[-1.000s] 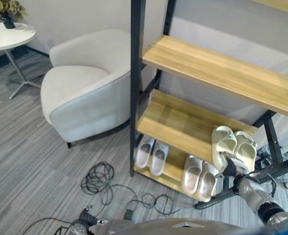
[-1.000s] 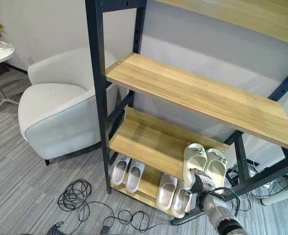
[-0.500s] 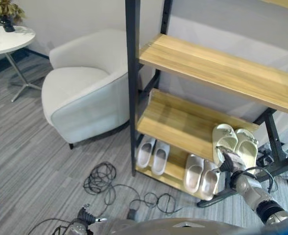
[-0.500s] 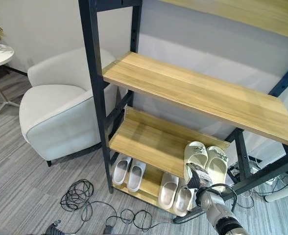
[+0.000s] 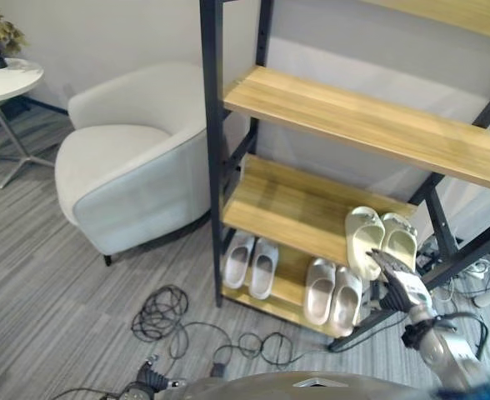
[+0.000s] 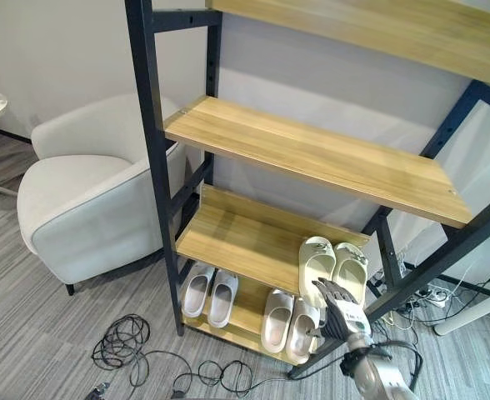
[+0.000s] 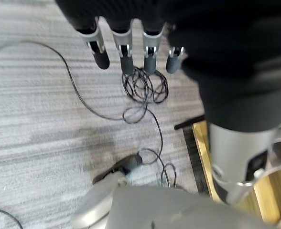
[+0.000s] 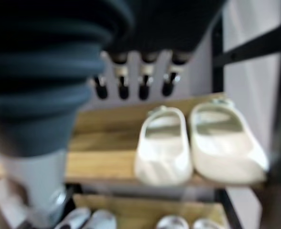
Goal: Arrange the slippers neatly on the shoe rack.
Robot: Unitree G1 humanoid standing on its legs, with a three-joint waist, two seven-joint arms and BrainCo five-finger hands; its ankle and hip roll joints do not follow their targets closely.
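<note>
The right hand [image 6: 338, 307] has drawn back from the cream slippers [image 6: 332, 264] since a second ago and now hangs just off the front edge of the middle shelf [image 6: 237, 242], fingers straight and empty. The pair sits side by side at that shelf's right end, heels pointing outward toward the hand, long axes running front to back. Two more pairs rest on the bottom shelf [image 5: 288, 275]. The left hand [image 7: 131, 50], fingers relaxed, hangs over the floor, far from the rack.
</note>
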